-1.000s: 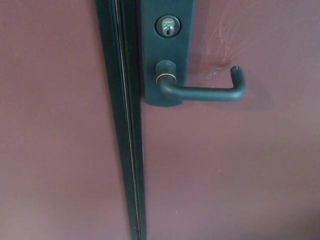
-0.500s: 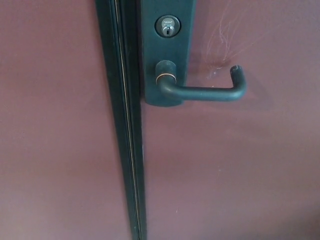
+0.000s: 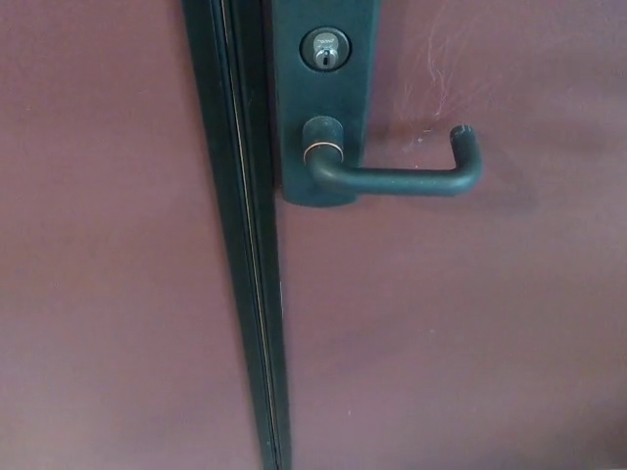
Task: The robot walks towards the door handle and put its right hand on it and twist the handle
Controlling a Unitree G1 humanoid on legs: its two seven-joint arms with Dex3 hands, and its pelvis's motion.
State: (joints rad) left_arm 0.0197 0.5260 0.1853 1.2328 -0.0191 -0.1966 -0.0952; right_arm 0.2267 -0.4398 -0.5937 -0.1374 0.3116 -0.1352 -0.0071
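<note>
backplate [image 3: 323, 103] cut off at top edge, door [image 3: 470, 333] edges out of frame

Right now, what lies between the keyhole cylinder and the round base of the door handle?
Nothing but bare dark backplate. In the head view, the keyhole cylinder sits straight above the door handle, with only that plain plate between them.

A silver keyhole cylinder [image 3: 324, 49] sits at twelve o'clock, set in a dark backplate [image 3: 323, 98]. A black vertical seam strip [image 3: 245, 245] runs top to bottom between two maroon panels [image 3: 108, 245]. Pale scratches [image 3: 446, 73] show at one o'clock.
</note>
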